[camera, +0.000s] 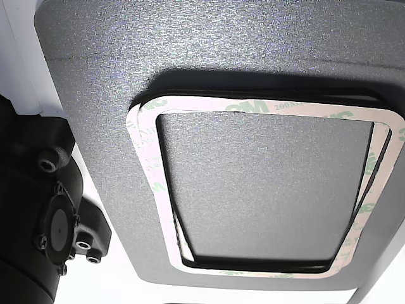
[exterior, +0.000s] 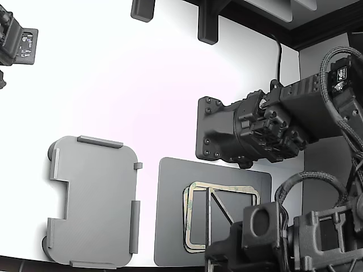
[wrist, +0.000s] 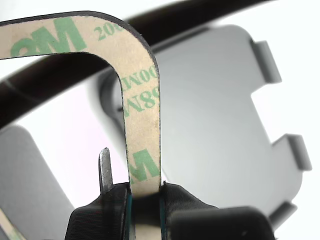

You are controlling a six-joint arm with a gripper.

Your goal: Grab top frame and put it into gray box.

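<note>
Matte black blocky arm (exterior: 266, 127) with round screw heads, looping black cables, black-padded tool (wrist: 145, 200).

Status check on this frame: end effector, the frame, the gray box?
End effector shut on top frame, frame lifted. Gray box empty, beside the dark mat. More frames stacked on the mat. Nothing blocking the box.
</note>
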